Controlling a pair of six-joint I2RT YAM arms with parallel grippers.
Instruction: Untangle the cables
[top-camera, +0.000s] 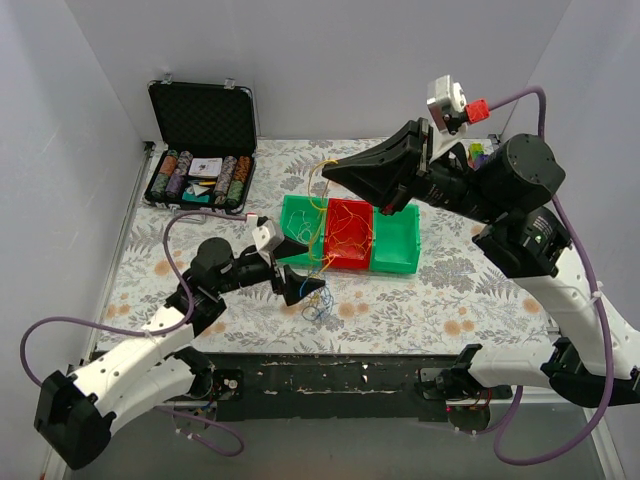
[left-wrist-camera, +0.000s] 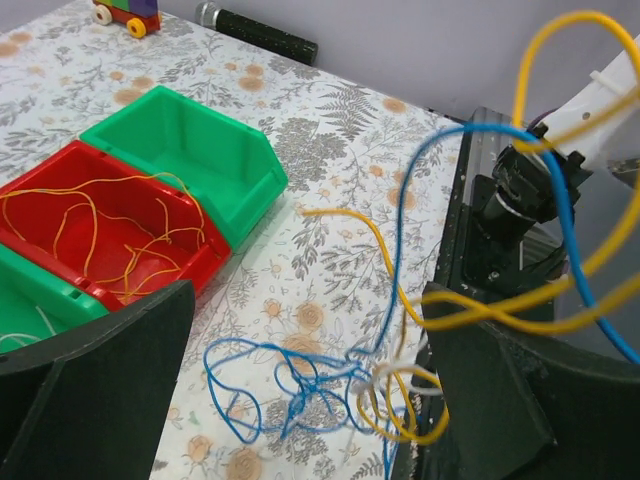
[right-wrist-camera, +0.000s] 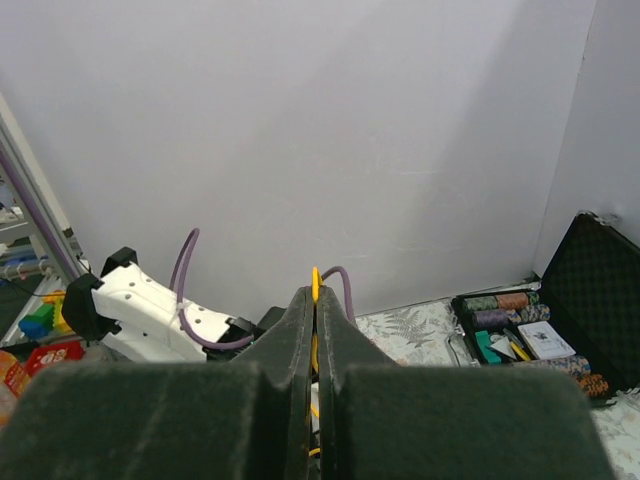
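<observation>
A tangle of blue cable (left-wrist-camera: 300, 385), yellow cable (left-wrist-camera: 560, 300) and white cable (left-wrist-camera: 400, 378) lies on the flowered table near its front edge; it also shows in the top view (top-camera: 318, 300). My left gripper (left-wrist-camera: 300, 400) is open, its fingers either side of the tangle, and yellow loops rest against its right finger (left-wrist-camera: 500, 400). In the top view the left gripper (top-camera: 298, 268) sits low by the bins. My right gripper (top-camera: 330, 172) is raised above the bins and shut on the yellow cable (right-wrist-camera: 316, 283), which hangs down to the tangle.
Three joined bins stand mid-table: green (top-camera: 298, 222), red (top-camera: 350, 235) holding thin yellow wires, green (top-camera: 397, 240). An open poker-chip case (top-camera: 200, 140) is at the back left. A toy (top-camera: 480, 155) and a black cylinder (left-wrist-camera: 260, 35) lie at the back right.
</observation>
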